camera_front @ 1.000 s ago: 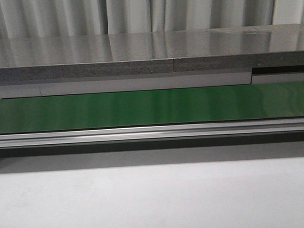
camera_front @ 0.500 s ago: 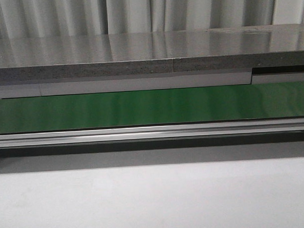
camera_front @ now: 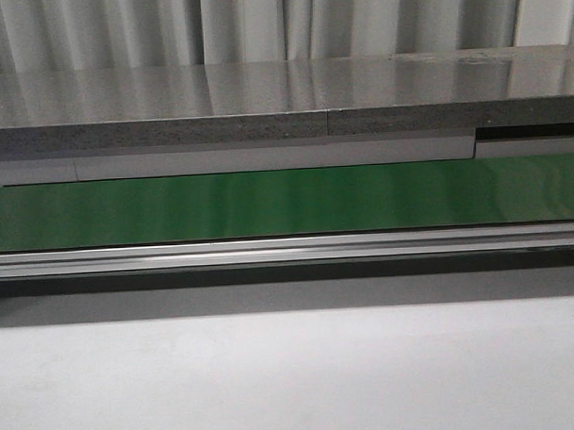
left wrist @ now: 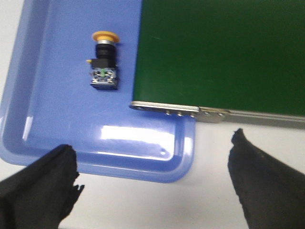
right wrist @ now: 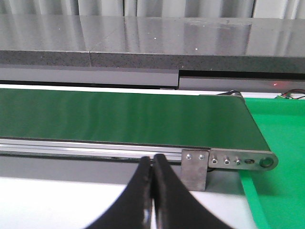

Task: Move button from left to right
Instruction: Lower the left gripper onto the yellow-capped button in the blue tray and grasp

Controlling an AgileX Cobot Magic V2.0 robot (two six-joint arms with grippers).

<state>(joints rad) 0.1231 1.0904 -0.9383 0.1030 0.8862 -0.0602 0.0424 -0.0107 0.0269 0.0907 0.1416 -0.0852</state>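
Over the blue tray (left wrist: 33, 95) now, seen through the left wrist camera: shallow, glossy plastic, rounded corners, raised rim, glare streak across its floor. Lying inside it, on its side, the button (left wrist: 103, 59) — round orange-yellow mushroom cap toward 12 o'clock, black ribbed collar below, blocky black body with pale greenish bits toward 6 o'clock. Alone in the tray, clear of every wall, nearer the rim that runs beside the belt.

Just at 3 o'clock of the tray, the green conveyor belt (left wrist: 224, 52): flat, matte, dark green, ending in a brushed metal end plate (left wrist: 178, 110) dotted with small screws, overlapping the tray's corner. Underneath, plain white table (left wrist: 200, 191).

Left gripper (left wrist: 152, 183) spread wide, black fingers (left wrist: 40, 183) far apart, nothing between them, hovering above the tray's near rim.

Right gripper (right wrist: 152, 195) pinched closed, two black tapered fingertips pressed together, nothing in them, pointed at the belt's aluminium side rail (right wrist: 90, 149). Beyond the belt's end roller at 3 o'clock, a bright green surface (right wrist: 279, 191).

Front camera: only the belt as a long green band (camera_front: 287, 204), silver rail beneath, grey speckled ledge (camera_front: 265, 126) behind, pleated pale curtain (camera_front: 261, 22) at 12 o'clock. No arm or button visible from there.
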